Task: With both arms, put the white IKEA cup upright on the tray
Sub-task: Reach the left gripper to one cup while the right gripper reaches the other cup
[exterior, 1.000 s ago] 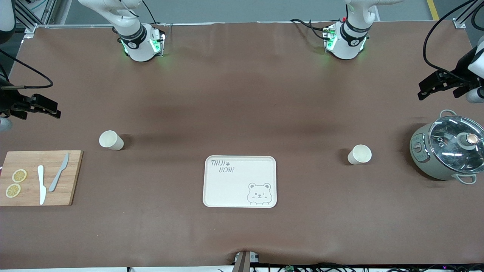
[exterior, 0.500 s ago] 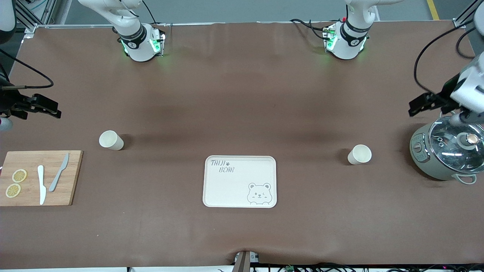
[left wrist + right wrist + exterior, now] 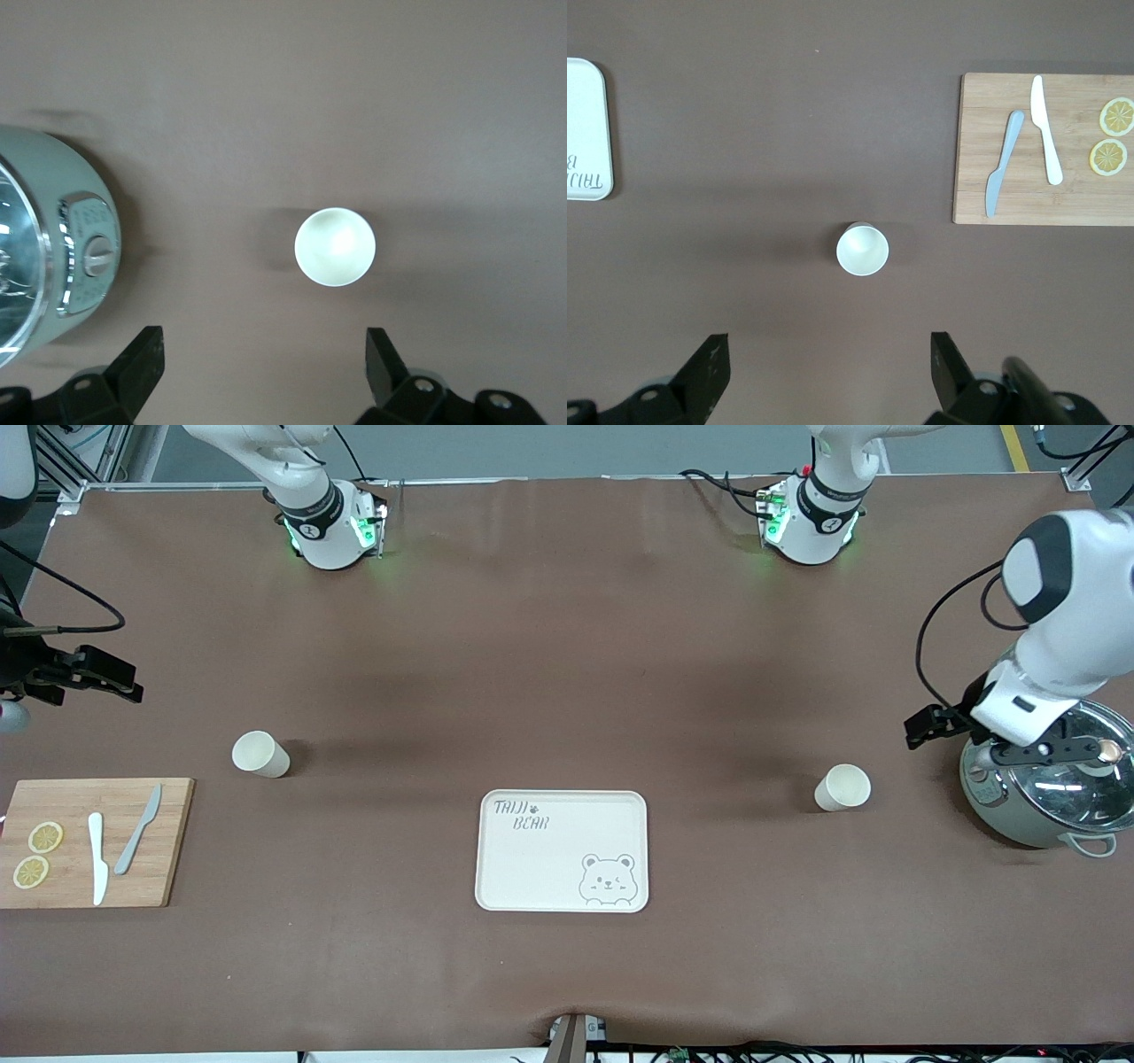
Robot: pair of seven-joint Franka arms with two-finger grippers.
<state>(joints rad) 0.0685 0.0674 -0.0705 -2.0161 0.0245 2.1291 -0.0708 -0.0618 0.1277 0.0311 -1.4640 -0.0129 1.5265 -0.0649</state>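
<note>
Two white cups stand upright on the brown table. One cup [image 3: 260, 754] is toward the right arm's end; it also shows in the right wrist view [image 3: 863, 249]. The other cup [image 3: 842, 786] is toward the left arm's end, and shows in the left wrist view [image 3: 335, 247]. The cream tray [image 3: 563, 850] with the bear drawing lies between them, nearer the front camera, and is bare. My left gripper [image 3: 921, 728] is open and empty in the air, over the table between that cup and the cooker [image 3: 264, 367]. My right gripper [image 3: 120, 677] waits open and empty [image 3: 828, 367].
A grey-green rice cooker [image 3: 1050, 784] with a glass lid stands at the left arm's end, partly under the left wrist. A wooden cutting board [image 3: 93, 841] with two knives and lemon slices lies at the right arm's end.
The left arm has swung in from the table's edge and come down over the cooker, toward the cup beside it. The right arm has not moved.
</note>
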